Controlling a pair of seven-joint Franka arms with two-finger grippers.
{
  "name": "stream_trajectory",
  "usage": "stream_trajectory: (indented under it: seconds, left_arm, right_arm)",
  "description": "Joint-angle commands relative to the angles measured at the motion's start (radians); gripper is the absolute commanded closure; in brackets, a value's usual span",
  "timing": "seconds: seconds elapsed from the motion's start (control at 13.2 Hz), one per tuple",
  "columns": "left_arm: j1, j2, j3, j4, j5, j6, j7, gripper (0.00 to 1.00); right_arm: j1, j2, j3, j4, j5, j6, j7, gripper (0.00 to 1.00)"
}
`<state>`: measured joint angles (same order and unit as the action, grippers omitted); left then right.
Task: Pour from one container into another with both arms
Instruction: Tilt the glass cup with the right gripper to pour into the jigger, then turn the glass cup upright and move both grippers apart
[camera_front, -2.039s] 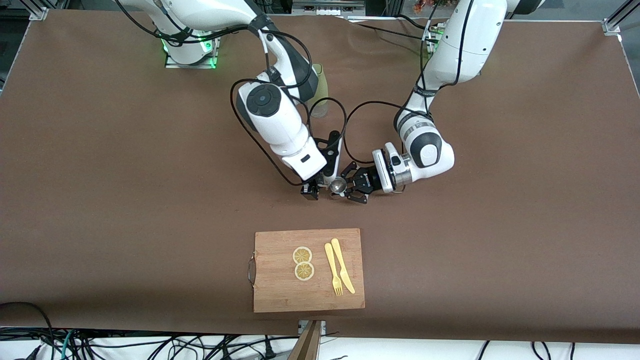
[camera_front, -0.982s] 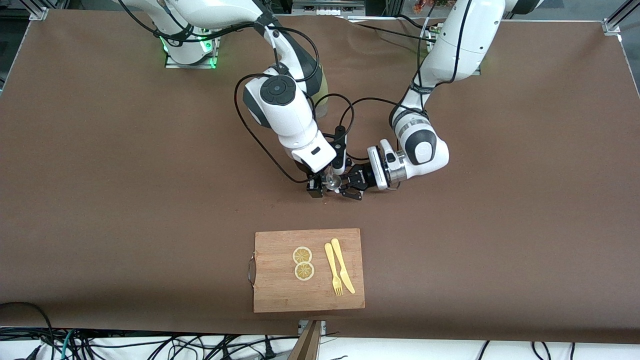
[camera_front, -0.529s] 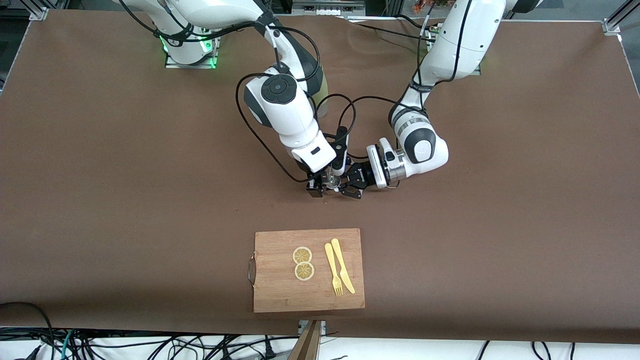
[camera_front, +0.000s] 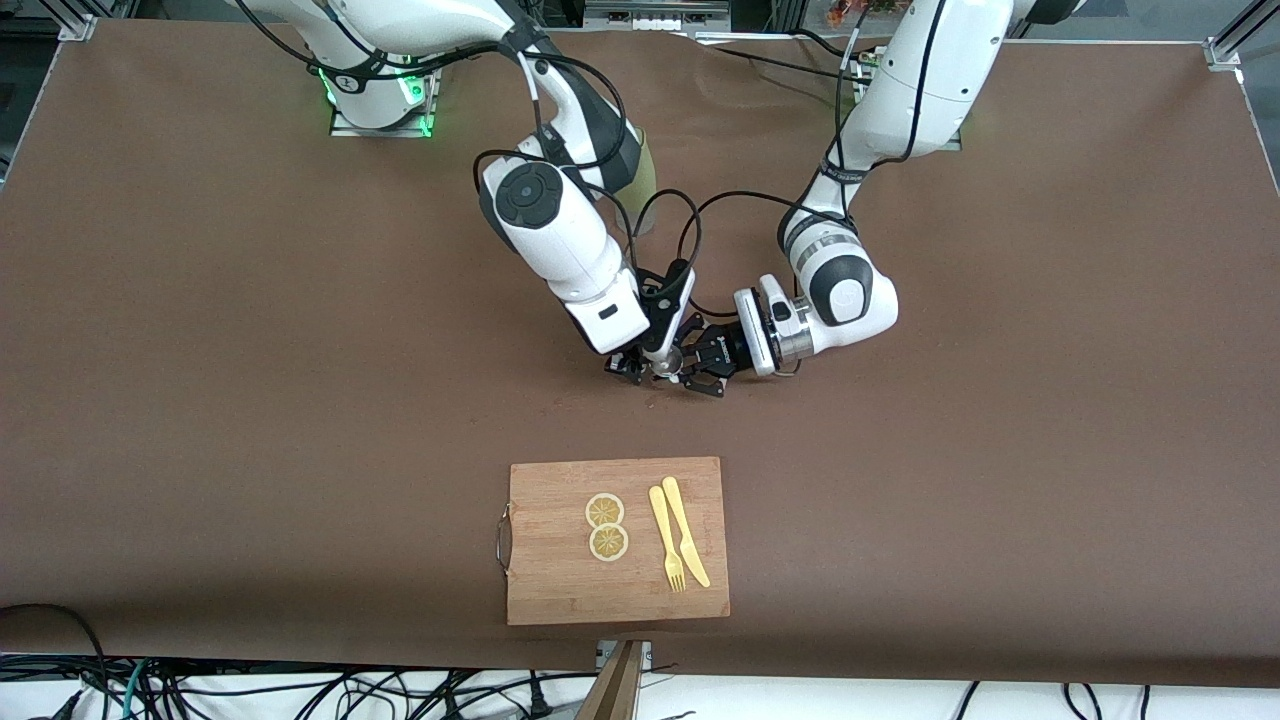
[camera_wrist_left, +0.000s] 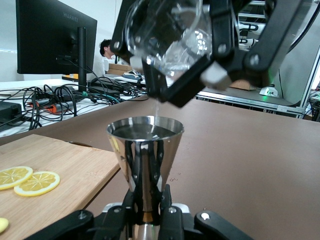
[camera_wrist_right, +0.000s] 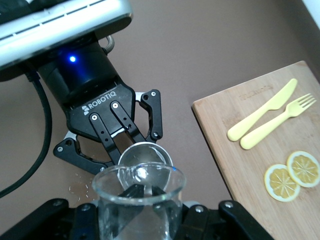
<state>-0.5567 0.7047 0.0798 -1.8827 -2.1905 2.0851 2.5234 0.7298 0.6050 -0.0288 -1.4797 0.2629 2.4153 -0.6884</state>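
Steel jigger (camera_wrist_left: 144, 150) sits upright in left gripper (camera_wrist_left: 145, 212), jaws clamped on its waist; right gripper (camera_wrist_right: 137, 210), jaws clamped, tips glass (camera_wrist_right: 138, 200) above, liquid trickling in.

- Right gripper (camera_front: 640, 368) holds a tilted glass beaker (camera_wrist_right: 137, 200) directly above a metal jigger (camera_wrist_left: 145, 150), held upright by left gripper (camera_front: 697, 375).
- Cutting board (camera_front: 560, 590) lies nearer the camera, bearing lemon slices (camera_front: 606, 526), fork (camera_front: 665, 540) and knife (camera_front: 685, 532).

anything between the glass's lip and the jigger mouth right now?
Only falling liquid. The right gripper holds the clear glass tilted just above the metal jigger, gripped by the left gripper; a thin stream drops straight into its open mouth.
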Motion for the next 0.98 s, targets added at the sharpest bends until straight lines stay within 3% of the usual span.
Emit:
stream_trajectory:
  seconds: [0.0, 0.38, 0.68, 0.91]
  left_arm:
    - [0.017, -0.034, -0.011, -0.033, -0.037, 0.003, 0.037, 1.00]
    - [0.118, -0.039, -0.009, -0.065, 0.010, -0.059, 0.035, 1.00]
    - [0.300, -0.045, -0.009, -0.087, 0.251, -0.193, 0.015, 1.00]
    - [0.444, -0.039, -0.006, -0.082, 0.466, -0.296, -0.008, 1.00]
  right_arm:
    - [-0.046, -0.088, 0.032, -0.086, 0.015, 0.007, 0.006, 0.96]
    - [-0.142, -0.163, 0.027, -0.103, 0.335, -0.139, -0.228, 0.96]
    - [-0.298, -0.234, 0.027, -0.194, 0.593, -0.290, -0.553, 0.96]
    - [-0.453, -0.243, 0.027, -0.223, 0.639, -0.467, -0.782, 0.96]
